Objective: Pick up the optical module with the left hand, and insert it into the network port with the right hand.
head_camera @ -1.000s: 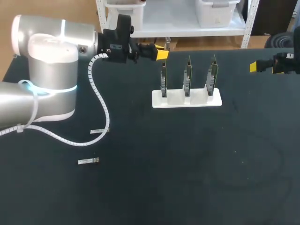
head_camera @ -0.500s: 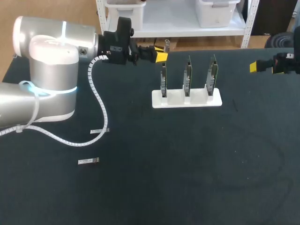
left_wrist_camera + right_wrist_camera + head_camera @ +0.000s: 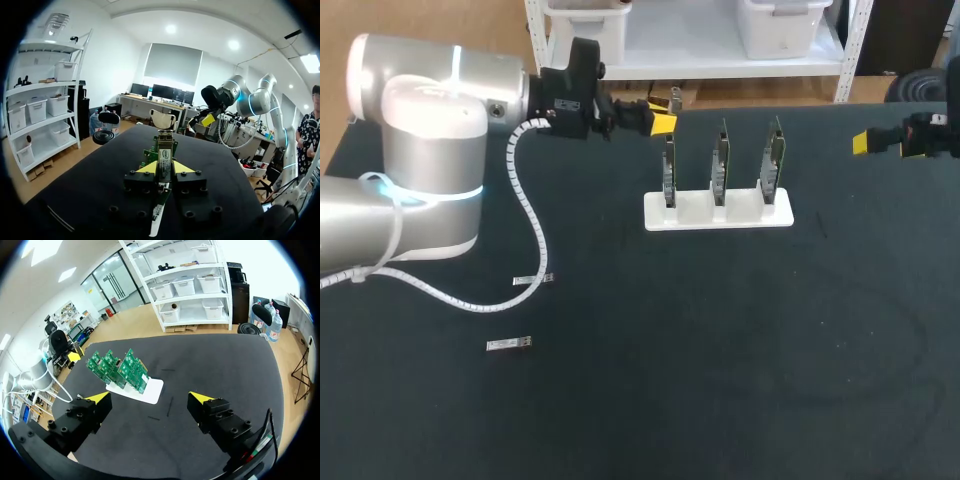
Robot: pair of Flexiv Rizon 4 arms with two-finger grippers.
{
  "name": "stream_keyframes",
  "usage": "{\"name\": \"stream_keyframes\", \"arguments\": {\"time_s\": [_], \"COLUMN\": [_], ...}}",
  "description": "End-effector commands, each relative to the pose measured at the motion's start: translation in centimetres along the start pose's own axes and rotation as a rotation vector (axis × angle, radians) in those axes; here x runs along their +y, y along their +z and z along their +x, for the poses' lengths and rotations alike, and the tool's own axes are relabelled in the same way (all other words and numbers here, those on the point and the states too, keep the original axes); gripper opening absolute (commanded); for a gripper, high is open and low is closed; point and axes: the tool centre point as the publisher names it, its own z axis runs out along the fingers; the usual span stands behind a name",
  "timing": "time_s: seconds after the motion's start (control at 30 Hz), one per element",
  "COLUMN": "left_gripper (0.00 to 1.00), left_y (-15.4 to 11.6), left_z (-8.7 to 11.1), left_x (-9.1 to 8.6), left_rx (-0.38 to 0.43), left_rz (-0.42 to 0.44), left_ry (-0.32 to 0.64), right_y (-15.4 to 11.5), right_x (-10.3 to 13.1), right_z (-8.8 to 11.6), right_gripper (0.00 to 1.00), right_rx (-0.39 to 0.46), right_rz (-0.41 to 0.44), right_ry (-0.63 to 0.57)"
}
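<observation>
The left pincer [image 3: 164, 167] is clenched on an optical module [image 3: 164, 155], the slim metal body standing up between its yellow tips, held in the air over the far edge of the black table [image 3: 720, 380]. Just beyond it, three green circuit boards [image 3: 720, 160] stand upright in a white holder [image 3: 718, 212]; the network ports they carry are too small to make out. The right pincer [image 3: 151, 397] hangs released, fingers wide apart, well away over the table's right edge. A spare module [image 3: 533, 279] and a second spare [image 3: 509, 344] lie flat on the table's near left part. The step in hand looks to be the handover. It would go best if the left pincer carries the optical module toward the middle with its free end exposed, the right pincer closes squarely on that end, and the left pincer lets go only once both right fingers bear on it, keeping the module's axis true for the port.
</observation>
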Motion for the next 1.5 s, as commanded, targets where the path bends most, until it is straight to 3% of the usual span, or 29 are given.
{"name": "stream_keyframes", "arguments": {"time_s": [0.03,1.5], "left_gripper": [0.0,0.0], "left_y": [0.18,0.38], "left_z": [-0.02,-0.51], "left_x": [0.19,0.38], "left_rx": [0.006,-0.032], "left_rz": [0.004,0.039], "left_ry": [-0.002,0.027], "right_y": [-0.03,-0.03], "right_x": [0.13,0.13], "right_z": [0.04,0.04], "right_gripper": [1.0,1.0], "right_rx": [-0.001,-0.001], "right_rz": [0.006,0.006], "right_ry": [0.001,0.001]}}
